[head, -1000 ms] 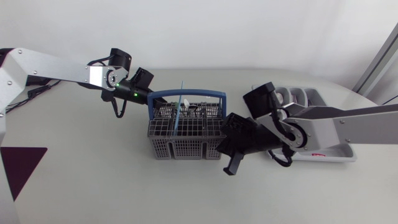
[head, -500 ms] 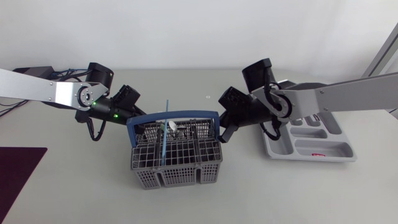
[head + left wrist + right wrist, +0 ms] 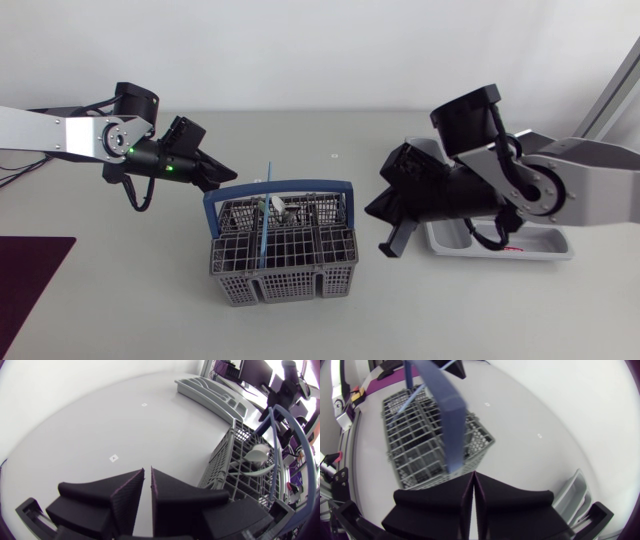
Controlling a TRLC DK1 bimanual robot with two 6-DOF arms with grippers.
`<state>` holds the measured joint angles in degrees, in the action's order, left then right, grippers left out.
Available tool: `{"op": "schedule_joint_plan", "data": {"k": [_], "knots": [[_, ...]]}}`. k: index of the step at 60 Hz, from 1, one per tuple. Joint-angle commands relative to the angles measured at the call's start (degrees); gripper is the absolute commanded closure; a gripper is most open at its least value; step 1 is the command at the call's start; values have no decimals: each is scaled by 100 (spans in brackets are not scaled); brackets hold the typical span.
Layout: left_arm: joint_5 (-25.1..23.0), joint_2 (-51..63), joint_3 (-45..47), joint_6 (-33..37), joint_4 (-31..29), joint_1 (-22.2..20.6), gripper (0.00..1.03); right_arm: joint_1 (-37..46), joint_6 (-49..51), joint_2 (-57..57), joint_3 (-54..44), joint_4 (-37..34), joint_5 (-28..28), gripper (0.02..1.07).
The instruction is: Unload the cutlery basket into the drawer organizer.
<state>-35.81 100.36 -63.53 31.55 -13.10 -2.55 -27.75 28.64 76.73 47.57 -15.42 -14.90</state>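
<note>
The grey wire cutlery basket (image 3: 283,262) with a blue hoop handle (image 3: 277,186) stands at the table's middle. A thin blue stick (image 3: 262,228) and a white spoon (image 3: 279,208) stand in it. My left gripper (image 3: 222,178) hangs just off the basket's back left corner, fingers together but for a thin slit, holding nothing (image 3: 147,472); the basket (image 3: 235,467) lies beside it. My right gripper (image 3: 390,243) is shut and empty to the right of the basket, which lies ahead of it (image 3: 472,477). The grey drawer organizer (image 3: 545,245) lies at the right, largely hidden under my right arm.
A dark purple mat (image 3: 25,270) covers the front left corner. A small white marker (image 3: 333,155) lies behind the basket. Bare table stretches in front of the basket and between the basket and the organizer (image 3: 210,392).
The basket slid left and toward the front a second ago, then stayed put. My left gripper drew back from the handle's left end. My right arm rose at the basket's right side.
</note>
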Motion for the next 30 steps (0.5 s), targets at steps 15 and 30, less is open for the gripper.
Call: {"op": "schedule_joint_plan", "data": {"k": [15,30], "knots": [[-690,239,-1100,993,-1291,800,70,-1400,-535,-1433,-661,-1068,22,101],[-769,977,-1223,1345,-1344,624,70,-1690,-439,-1037,-1075,-682,-75,101]]}}
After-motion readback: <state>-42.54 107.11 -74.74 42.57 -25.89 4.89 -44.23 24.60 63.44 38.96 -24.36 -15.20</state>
